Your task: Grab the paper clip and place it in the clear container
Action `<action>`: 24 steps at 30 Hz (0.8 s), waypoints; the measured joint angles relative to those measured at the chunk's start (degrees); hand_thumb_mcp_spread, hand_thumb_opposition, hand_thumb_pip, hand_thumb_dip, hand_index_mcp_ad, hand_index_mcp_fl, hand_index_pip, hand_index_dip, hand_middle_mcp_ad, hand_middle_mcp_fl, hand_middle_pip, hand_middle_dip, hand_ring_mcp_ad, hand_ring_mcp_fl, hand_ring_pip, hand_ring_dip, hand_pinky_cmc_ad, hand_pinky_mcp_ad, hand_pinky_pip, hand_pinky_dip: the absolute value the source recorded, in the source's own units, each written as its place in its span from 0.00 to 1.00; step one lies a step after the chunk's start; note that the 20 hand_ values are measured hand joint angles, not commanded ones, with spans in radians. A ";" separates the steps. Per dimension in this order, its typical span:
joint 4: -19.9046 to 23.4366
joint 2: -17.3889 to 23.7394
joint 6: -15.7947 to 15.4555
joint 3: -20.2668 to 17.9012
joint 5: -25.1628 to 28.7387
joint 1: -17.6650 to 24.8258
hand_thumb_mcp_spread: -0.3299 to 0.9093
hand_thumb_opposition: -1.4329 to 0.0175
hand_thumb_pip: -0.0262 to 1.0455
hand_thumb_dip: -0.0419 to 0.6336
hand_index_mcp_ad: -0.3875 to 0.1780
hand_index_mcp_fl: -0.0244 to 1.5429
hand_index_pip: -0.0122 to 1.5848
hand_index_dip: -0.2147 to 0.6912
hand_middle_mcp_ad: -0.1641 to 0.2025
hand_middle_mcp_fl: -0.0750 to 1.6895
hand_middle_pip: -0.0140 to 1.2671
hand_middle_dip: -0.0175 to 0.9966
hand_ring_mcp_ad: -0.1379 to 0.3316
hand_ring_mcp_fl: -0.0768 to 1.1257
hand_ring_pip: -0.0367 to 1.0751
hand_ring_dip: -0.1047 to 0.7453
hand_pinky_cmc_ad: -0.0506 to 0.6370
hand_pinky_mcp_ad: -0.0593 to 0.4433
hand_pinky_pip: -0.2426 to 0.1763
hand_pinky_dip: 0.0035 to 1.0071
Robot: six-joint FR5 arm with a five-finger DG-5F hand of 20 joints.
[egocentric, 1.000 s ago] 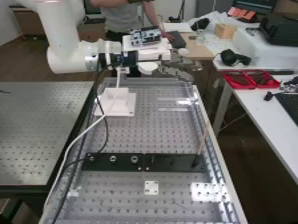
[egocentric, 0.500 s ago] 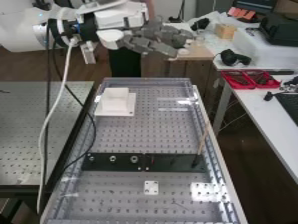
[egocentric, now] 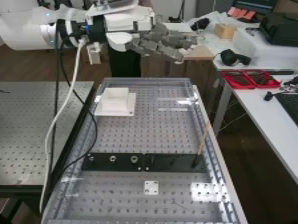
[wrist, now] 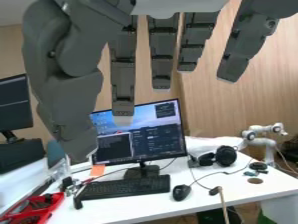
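In the high view the hand (egocentric: 163, 42) is held up beyond the bench's far end, its fingers straight and relaxed, pointing to the right. In the wrist view the thumb and straight fingers of the hand (wrist: 161, 54) hang apart with nothing between them. A small thin line, possibly the paper clip (egocentric: 178, 204), lies on the perforated bench plate near the near end; I cannot tell for sure what it is. I cannot make out a clear container with certainty; a white square block (egocentric: 115, 101) stands on the plate's far left part.
A dark bar (egocentric: 176, 162) crosses the bench, with a thin wooden stick (egocentric: 203, 141) leaning upright at its right end. A small white plate (egocentric: 151, 187) lies nearer. Red trays (egocentric: 241, 80) stand on the side table. Cables hang from the arm. A monitor (wrist: 143, 131) stands ahead.
The arm and hand have come up and left from over the bench's far end, nearer the camera. In the last half second the hand has shifted slightly right and down.
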 joint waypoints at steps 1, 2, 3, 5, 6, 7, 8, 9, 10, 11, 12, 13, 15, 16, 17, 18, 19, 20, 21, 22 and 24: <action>0.03 0.00 0.02 0.00 -0.04 -0.03 0.65 0.41 0.41 0.48 0.46 0.35 0.42 0.41 0.65 0.20 0.11 0.32 0.45 0.13 0.15 0.24 0.55 0.67 0.81 0.18; 0.15 0.00 0.04 0.00 -0.13 -0.07 0.65 0.41 0.41 0.47 0.46 0.35 0.41 0.41 0.65 0.20 0.11 0.32 0.45 0.13 0.15 0.24 0.55 0.67 0.81 0.18; 0.22 0.05 -0.03 -0.03 -0.19 -0.07 0.65 0.41 0.40 0.48 0.46 0.35 0.41 0.41 0.65 0.20 0.11 0.32 0.45 0.13 0.15 0.24 0.55 0.67 0.81 0.18; 0.26 0.24 -0.04 -0.12 -0.31 -0.07 0.65 0.41 0.38 0.48 0.46 0.35 0.40 0.41 0.65 0.20 0.11 0.32 0.45 0.13 0.15 0.24 0.55 0.67 0.81 0.18; 0.23 0.34 0.03 -0.12 -0.40 -0.07 0.65 0.41 0.38 0.48 0.46 0.35 0.39 0.41 0.65 0.20 0.11 0.32 0.45 0.13 0.15 0.24 0.55 0.67 0.81 0.18; 0.12 0.38 0.05 -0.12 -0.47 -0.07 0.65 0.41 0.38 0.48 0.46 0.35 0.39 0.41 0.65 0.20 0.11 0.32 0.45 0.13 0.15 0.23 0.55 0.67 0.81 0.18; -0.11 0.40 0.09 -0.10 -0.55 -0.07 0.65 0.41 0.38 0.48 0.46 0.35 0.39 0.41 0.65 0.20 0.11 0.32 0.45 0.13 0.15 0.23 0.55 0.67 0.81 0.18; -0.41 0.42 0.14 -0.03 -0.62 -0.09 0.65 0.41 0.38 0.48 0.46 0.35 0.39 0.41 0.65 0.20 0.11 0.32 0.45 0.13 0.15 0.24 0.55 0.67 0.81 0.18; -0.50 0.43 0.14 0.00 -0.65 -0.10 0.65 0.41 0.38 0.48 0.46 0.35 0.38 0.41 0.65 0.20 0.11 0.32 0.45 0.13 0.15 0.24 0.55 0.67 0.81 0.18; -0.75 0.45 0.09 0.08 -0.69 -0.13 0.65 0.41 0.38 0.48 0.46 0.35 0.38 0.41 0.65 0.20 0.11 0.32 0.45 0.13 0.15 0.23 0.55 0.67 0.81 0.18; -1.05 0.47 -0.04 0.17 -0.77 -0.18 0.65 0.41 0.38 0.48 0.46 0.35 0.38 0.42 0.65 0.20 0.11 0.32 0.45 0.13 0.15 0.24 0.55 0.67 0.81 0.18; -1.16 0.47 -0.10 0.20 -0.81 -0.19 0.65 0.41 0.38 0.48 0.46 0.35 0.38 0.43 0.65 0.20 0.11 0.32 0.45 0.13 0.15 0.24 0.55 0.67 0.80 0.18; -1.86 0.47 -0.59 0.43 -1.17 -0.23 0.65 0.41 0.38 0.48 0.46 0.35 0.37 0.43 0.65 0.20 0.11 0.32 0.45 0.13 0.15 0.23 0.55 0.67 0.80 0.18; -1.93 0.46 -0.64 0.45 -1.22 -0.22 0.65 0.41 0.38 0.48 0.46 0.36 0.37 0.43 0.65 0.20 0.11 0.32 0.45 0.13 0.15 0.23 0.55 0.67 0.80 0.18; -2.37 0.46 -0.92 0.59 -1.46 -0.21 0.65 0.41 0.38 0.48 0.46 0.36 0.37 0.43 0.65 0.20 0.11 0.32 0.45 0.13 0.15 0.24 0.55 0.67 0.80 0.18; -2.77 0.44 -1.21 0.73 -1.68 -0.18 0.65 0.41 0.38 0.48 0.46 0.36 0.36 0.43 0.65 0.20 0.11 0.32 0.45 0.13 0.15 0.23 0.55 0.67 0.80 0.18; -2.91 0.43 -1.32 0.78 -1.77 -0.17 0.65 0.41 0.38 0.48 0.46 0.36 0.36 0.43 0.65 0.20 0.11 0.32 0.45 0.13 0.15 0.24 0.55 0.67 0.80 0.18; -3.25 0.40 -1.46 0.88 -1.98 -0.16 0.65 0.41 0.38 0.48 0.46 0.36 0.36 0.43 0.65 0.20 0.11 0.32 0.45 0.13 0.15 0.24 0.55 0.67 0.80 0.18; -3.54 0.40 -1.43 0.96 -2.17 -0.16 0.65 0.41 0.38 0.48 0.46 0.36 0.35 0.43 0.65 0.20 0.11 0.32 0.45 0.13 0.15 0.23 0.55 0.67 0.80 0.18; -3.68 0.41 -1.38 0.98 -2.28 -0.17 0.65 0.41 0.38 0.48 0.46 0.36 0.34 0.43 0.65 0.20 0.11 0.32 0.45 0.13 0.15 0.24 0.55 0.67 0.80 0.18; -3.89 0.45 -1.24 1.02 -2.50 -0.20 0.65 0.41 0.38 0.47 0.46 0.34 0.29 0.43 0.65 0.20 0.11 0.32 0.45 0.13 0.15 0.24 0.55 0.67 0.80 0.18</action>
